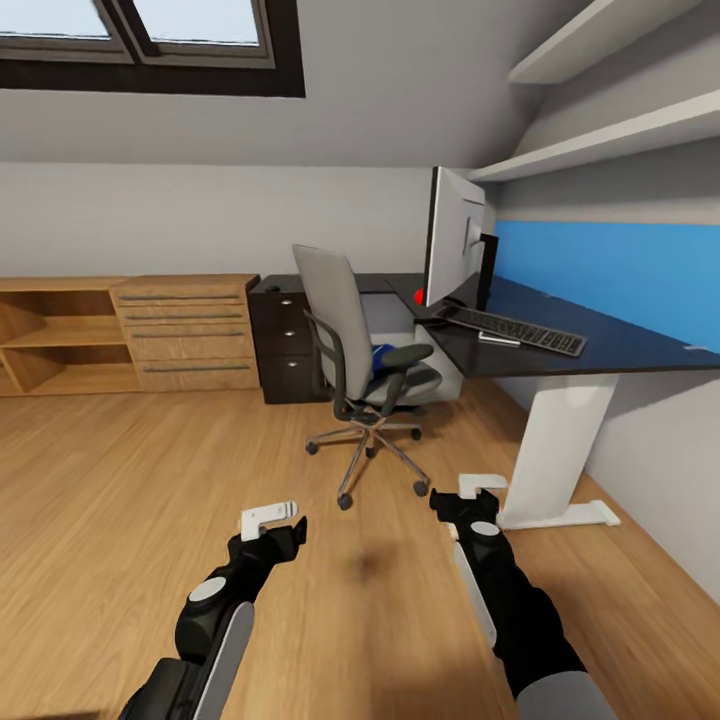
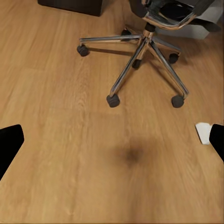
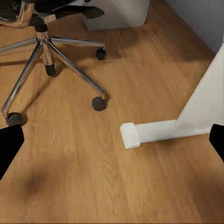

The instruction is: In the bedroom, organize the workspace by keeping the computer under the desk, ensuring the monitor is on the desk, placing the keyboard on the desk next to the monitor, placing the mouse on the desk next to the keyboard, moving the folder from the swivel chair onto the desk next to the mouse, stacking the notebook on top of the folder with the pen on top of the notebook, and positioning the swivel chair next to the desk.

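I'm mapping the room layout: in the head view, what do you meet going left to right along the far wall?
Oak dresser → black drawer unit → swivel chair → monitor → keyboard.

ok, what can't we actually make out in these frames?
- Folder: head view, a blue sliver on the swivel chair seat, mostly behind its backrest and armrest.
- Computer: right wrist view, top cut off by the frame edge.
- Small pale item beside the keyboard: too small to identify.
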{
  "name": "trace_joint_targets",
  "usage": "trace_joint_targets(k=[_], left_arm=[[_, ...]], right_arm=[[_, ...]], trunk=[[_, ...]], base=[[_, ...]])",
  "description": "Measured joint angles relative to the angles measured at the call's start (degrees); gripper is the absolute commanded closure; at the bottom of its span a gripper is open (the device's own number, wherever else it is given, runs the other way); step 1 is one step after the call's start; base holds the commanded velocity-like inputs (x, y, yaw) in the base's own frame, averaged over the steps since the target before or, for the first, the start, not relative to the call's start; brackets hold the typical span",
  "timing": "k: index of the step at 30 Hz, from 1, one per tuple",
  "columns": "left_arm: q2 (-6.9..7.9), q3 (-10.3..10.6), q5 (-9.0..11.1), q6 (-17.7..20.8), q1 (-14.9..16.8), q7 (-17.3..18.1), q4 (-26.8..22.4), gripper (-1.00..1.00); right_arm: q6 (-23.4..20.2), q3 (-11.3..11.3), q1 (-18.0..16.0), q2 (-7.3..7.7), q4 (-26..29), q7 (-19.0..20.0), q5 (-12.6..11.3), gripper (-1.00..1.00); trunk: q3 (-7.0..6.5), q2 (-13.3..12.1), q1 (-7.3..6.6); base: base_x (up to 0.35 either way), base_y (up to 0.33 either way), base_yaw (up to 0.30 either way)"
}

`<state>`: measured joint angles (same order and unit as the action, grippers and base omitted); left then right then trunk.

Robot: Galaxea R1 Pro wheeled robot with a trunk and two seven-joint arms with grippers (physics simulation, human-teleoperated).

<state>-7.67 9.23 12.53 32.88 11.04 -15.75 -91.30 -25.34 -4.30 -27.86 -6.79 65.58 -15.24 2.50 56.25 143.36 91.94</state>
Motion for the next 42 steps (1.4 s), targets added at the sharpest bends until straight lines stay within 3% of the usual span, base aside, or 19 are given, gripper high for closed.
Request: trace_joint_targets(k=[5,8,10,21,24,25,26,28,30,34,37,42], left_arm=[[0.5,1.2,-0.1,-0.3,0.0,-0.1,0.2,-1.0],[2.22,1.5,-0.1,-0.4,0.0,-0.2,0.4,-1.0],[2.62,1.7,-0.1,-0.4,0.0,-0.2,0.5,-1.0],[2.98,1.9,-0.1,-0.6,-1.1,-0.2,0.8,-1.0],[3.0,1.9,-0.1,-0.6,-1.9,-0.1,0.5,-1.0],[3.0,1.9,0.0,-0.6,-2.1,-0.1,0.5,-1.0],[3.0,1.9,0.0,-0.6,-2.2,-0.1,0.5,-1.0],[3.0,1.9,0.0,-0.6,-2.3,-0.1,0.5,-1.0],[3.01,1.9,-0.1,-0.6,-2.3,-0.1,0.5,-1.0],[3.0,1.9,-0.1,-0.6,-2.4,-0.1,0.4,-1.0],[3.0,1.9,0.0,-0.6,-2.4,0.0,0.4,-1.0],[3.06,4.2,0.0,-0.5,-2.5,0.0,0.8,-1.0]], right_arm=[[4.8,0.2,-2.2,-0.28,-3.6,-0.4,-0.5,-1.0],[8.2,0.3,-1.8,-0.68,-5.0,-0.5,-0.7,-1.0],[8.9,0.3,-1.2,-0.62,-5.3,-0.5,-0.6,-1.0],[10.4,0.1,-0.3,-0.63,-6.2,-0.4,-0.3,-1.0],[13.8,0.1,-0.5,-0.74,-11.3,-0.3,-0.3,-1.0],[17.1,0.1,-2.0,-0.76,-17.0,-0.4,-0.2,-1.0],[18.5,0.1,-3.2,-0.77,-19.4,-0.4,-0.2,-1.0],[21.7,0.1,-8.1,-0.78,-26.1,-0.4,-0.1,-1.0],[26.0,0.2,-16.9,-0.68,-39.2,-0.4,-0.2,-1.0],[34.9,0.7,-24.7,0.49,-53.2,-0.3,-0.4,-1.0],[36.8,0.8,-25.8,0.94,-55.4,-0.3,-0.5,-1.0],[39.1,0.8,-26.5,1.33,-56.9,-0.3,-0.5,-1.0]], trunk=[[0.0,0.0,0.0],[0.0,0.0,0.0],[0.0,0.0,0.0],[0.0,0.0,0.0],[0.0,0.0,0.01],[0.01,0.0,0.02],[0.0,0.0,0.02],[0.0,0.0,0.02],[0.0,0.0,0.03],[0.0,0.0,0.03],[0.0,0.0,0.03],[0.0,0.0,0.0]], base=[[0.309,0.0,0.0],[0.318,0.0,0.0],[0.319,0.0,0.0],[0.307,0.0,0.0],[0.156,0.0,0.0],[0.08,0.0,0.0],[0.051,0.0,0.0],[0.031,0.0,0.0],[0.012,0.0,0.0],[0.004,0.0,0.0],[0.017,0.0,0.0],[0.222,0.0,0.0]])
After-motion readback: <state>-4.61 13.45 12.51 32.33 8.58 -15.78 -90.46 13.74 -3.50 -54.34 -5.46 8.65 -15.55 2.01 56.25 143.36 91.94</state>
